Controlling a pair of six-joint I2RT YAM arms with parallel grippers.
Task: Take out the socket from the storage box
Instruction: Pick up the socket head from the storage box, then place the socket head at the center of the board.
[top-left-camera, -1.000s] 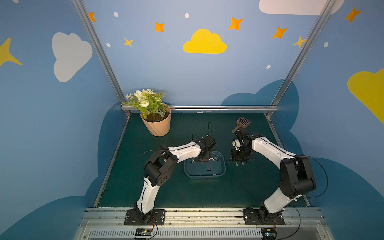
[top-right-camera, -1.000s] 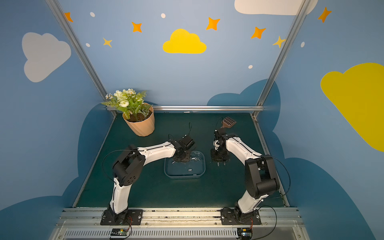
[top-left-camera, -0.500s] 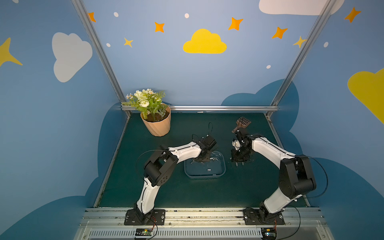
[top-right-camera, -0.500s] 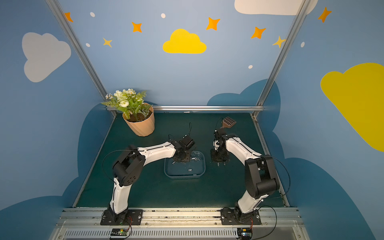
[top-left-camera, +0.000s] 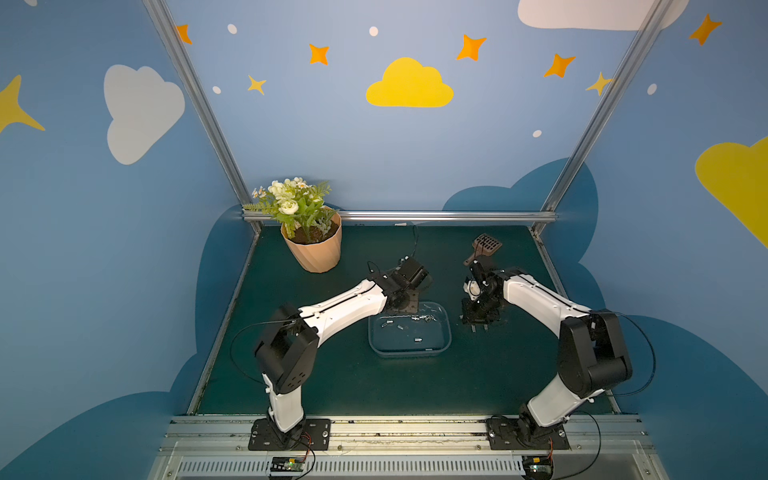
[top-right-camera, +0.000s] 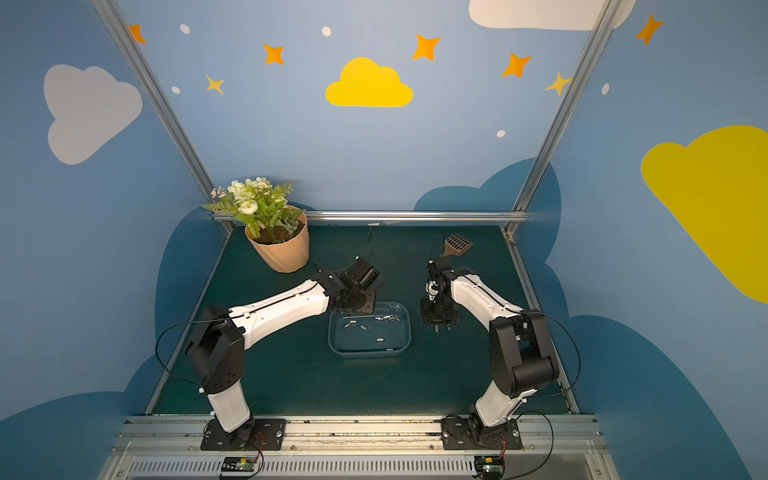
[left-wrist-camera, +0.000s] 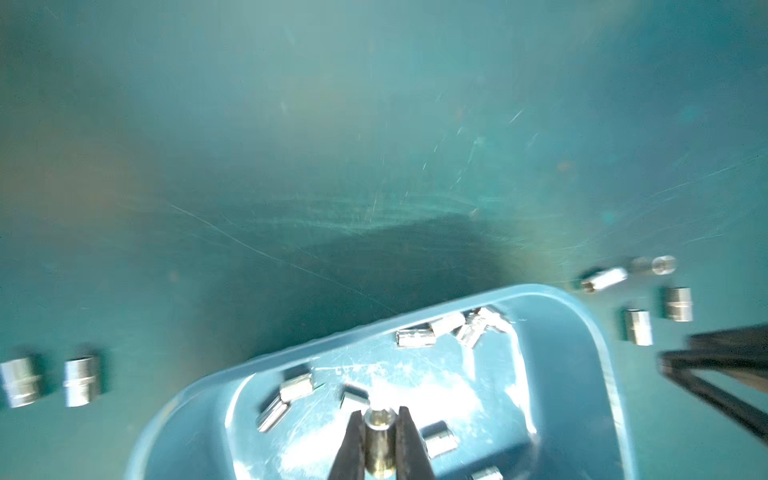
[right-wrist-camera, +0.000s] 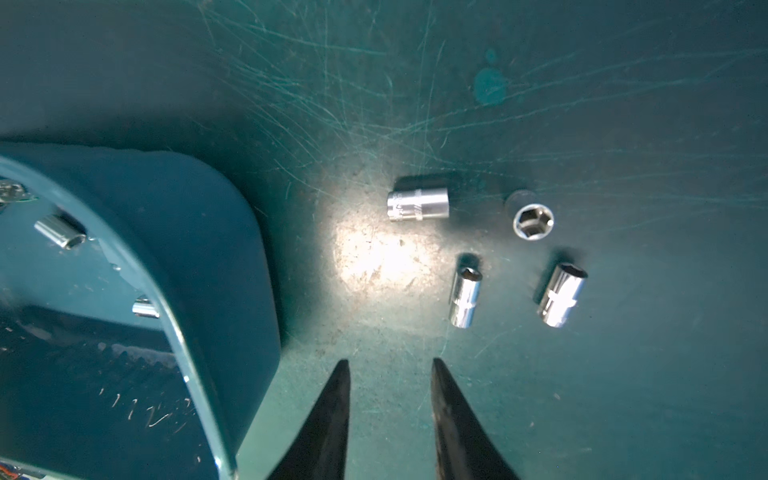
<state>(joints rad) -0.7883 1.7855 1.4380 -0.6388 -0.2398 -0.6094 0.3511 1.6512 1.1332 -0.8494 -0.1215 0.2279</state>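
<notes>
Chrome socket (left-wrist-camera: 379, 436) is clamped lengthwise between the dark fingers (left-wrist-camera: 353, 449) of the left gripper (left-wrist-camera: 379, 412), seen in the left wrist view. Beneath those fingers lies the blue-grey storage box (left-wrist-camera: 598, 365), with loose sockets (left-wrist-camera: 415, 337) on its floor beyond the fingertips. Other sockets (left-wrist-camera: 83, 380) lie on the green mat (left-wrist-camera: 291, 166) outside the rim, to both sides. In the right wrist view, the right gripper (right-wrist-camera: 389, 361) has its jaws a little apart and holds nothing. Four sockets (right-wrist-camera: 465, 297) lie on the mat just beyond its fingertips, and the box corner is to one side. In both top views, the left gripper is raised above the box's far rim, while the right gripper hangs just beside the box.
</notes>
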